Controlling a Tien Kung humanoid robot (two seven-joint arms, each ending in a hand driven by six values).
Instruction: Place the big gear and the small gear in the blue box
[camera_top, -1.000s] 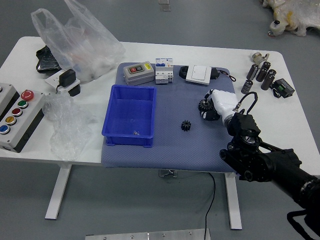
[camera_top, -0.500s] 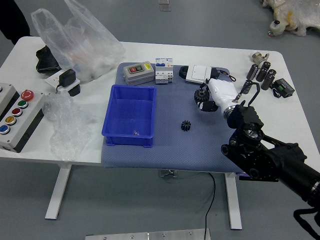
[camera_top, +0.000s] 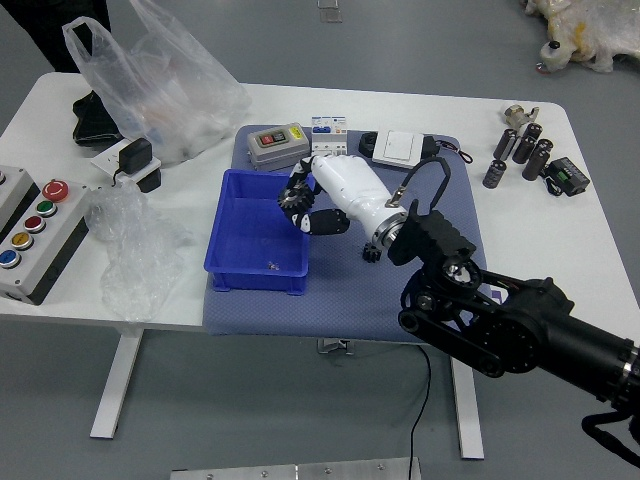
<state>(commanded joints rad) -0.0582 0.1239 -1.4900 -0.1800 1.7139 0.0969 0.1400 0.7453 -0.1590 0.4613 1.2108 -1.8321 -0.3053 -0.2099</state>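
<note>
My right hand (camera_top: 322, 205) reaches in from the right, its fingers closed on the big dark gear (camera_top: 296, 197). That gear hangs over the right part of the blue box (camera_top: 258, 281), near its right wall. The small dark gear (camera_top: 371, 252) lies on the blue-grey mat to the right of the box, just below my wrist and partly overlapped by it. A tiny shiny piece shows on the box's floor. My left hand is out of view.
Behind the box stand a grey device (camera_top: 277, 147) and white-blue boxes (camera_top: 328, 137). A white device (camera_top: 404, 149) lies behind my right hand. Plastic bags and a button panel (camera_top: 45, 230) are at left, dark cylinders (camera_top: 537, 159) at right. Part of a dark-clothed person (camera_top: 55, 30) shows top left.
My right hand has lifted the big gear off the mat and carried it left to the box. The person has come into view at the top left.
</note>
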